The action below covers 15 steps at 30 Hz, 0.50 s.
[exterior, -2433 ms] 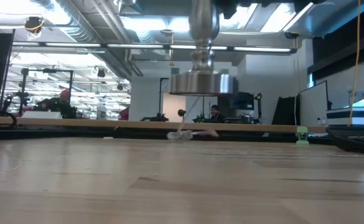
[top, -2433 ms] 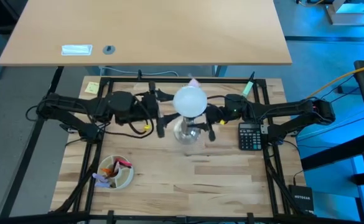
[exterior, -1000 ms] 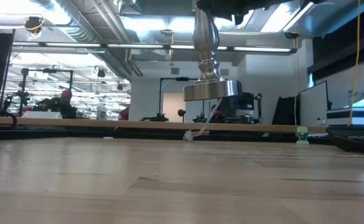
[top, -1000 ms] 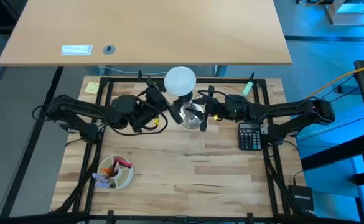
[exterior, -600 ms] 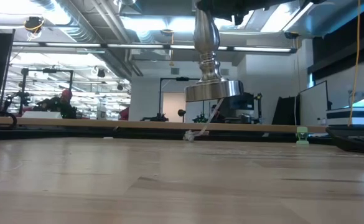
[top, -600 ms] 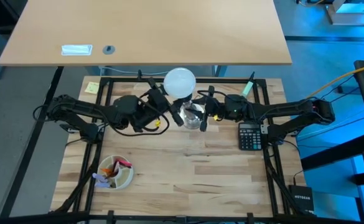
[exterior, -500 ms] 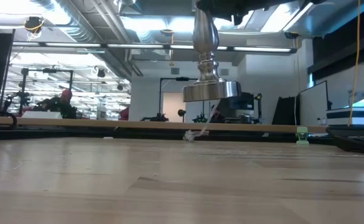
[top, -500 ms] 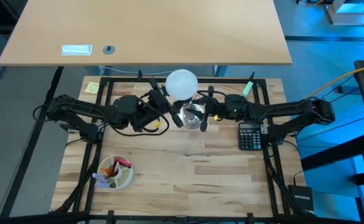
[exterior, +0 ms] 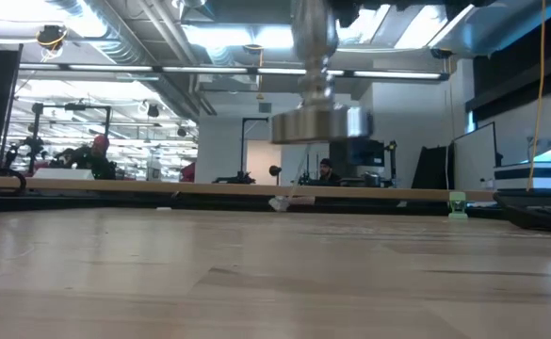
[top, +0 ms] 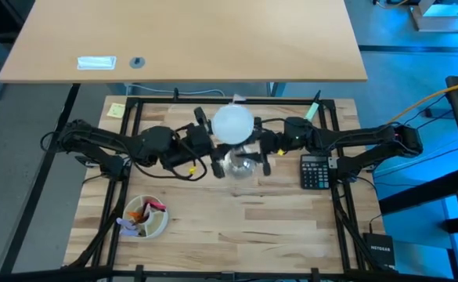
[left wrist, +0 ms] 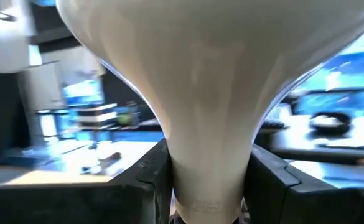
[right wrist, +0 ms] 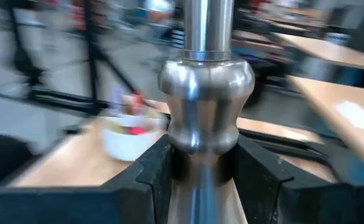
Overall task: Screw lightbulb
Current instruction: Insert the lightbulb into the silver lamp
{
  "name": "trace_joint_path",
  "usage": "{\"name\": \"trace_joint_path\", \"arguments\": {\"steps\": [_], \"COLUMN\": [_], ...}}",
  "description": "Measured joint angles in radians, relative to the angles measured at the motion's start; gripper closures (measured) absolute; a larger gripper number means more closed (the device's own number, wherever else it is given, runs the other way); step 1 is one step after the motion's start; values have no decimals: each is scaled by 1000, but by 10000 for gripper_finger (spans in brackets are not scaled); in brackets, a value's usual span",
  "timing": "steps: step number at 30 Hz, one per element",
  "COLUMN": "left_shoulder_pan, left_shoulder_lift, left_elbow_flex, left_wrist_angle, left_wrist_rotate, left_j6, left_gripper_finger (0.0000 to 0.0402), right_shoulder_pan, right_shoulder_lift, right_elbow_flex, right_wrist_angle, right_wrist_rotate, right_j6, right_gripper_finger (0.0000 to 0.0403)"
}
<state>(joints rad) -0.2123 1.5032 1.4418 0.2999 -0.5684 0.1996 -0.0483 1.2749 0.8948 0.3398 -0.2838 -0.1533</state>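
I see left arm reaching in high from the left, left gripper [top: 203,143] clamped on the bulb's [top: 233,124] neck [left wrist: 208,168] | bulb mid-table toward the far edge, over the stand [exterior: 316,122] | right arm from the right, right gripper [top: 265,149] clamped on the stand stem [right wrist: 205,118], base clear of the table [exterior: 256,273] | router [top: 383,249] near right reads NETGEAR

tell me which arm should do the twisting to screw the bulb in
Left. Its gripper is shut on the bulb at the narrow neck, right over the stand. The right gripper clamps the stand, held off the table, so it serves best as the steady hold.
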Motion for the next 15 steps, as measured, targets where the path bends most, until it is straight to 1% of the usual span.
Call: {"name": "trace_joint_path", "arguments": {"steps": [3,6,8,11,15], "left_shoulder_pan": [-1,-1,0,2,26], "left_shoulder_lift": [-1,0,0,0,0], "left_elbow_flex": [1,1,1,0,0], "left_wrist_angle": [-29,-45,-47,-49,-74], "left_wrist_rotate": [88,202,286,398,569], "left_j6": [-62,-100,-89,-32,50], "left_gripper_finger": [270,270,270,270,270], "right_shoulder_pan": [-1,-1,-1,0,1], "right_shoulder_lift": [-1,-1,0,0,0], "right_elbow_flex": [0,-2,-2,3,9], "right_wrist_angle": [4,-2,7,7,7], "right_wrist_rotate": [-158,-278,-344,-421,-481], "right_j6": [17,46,59,75,93], "right_gripper_finger": [260,260,260,260,260]}}
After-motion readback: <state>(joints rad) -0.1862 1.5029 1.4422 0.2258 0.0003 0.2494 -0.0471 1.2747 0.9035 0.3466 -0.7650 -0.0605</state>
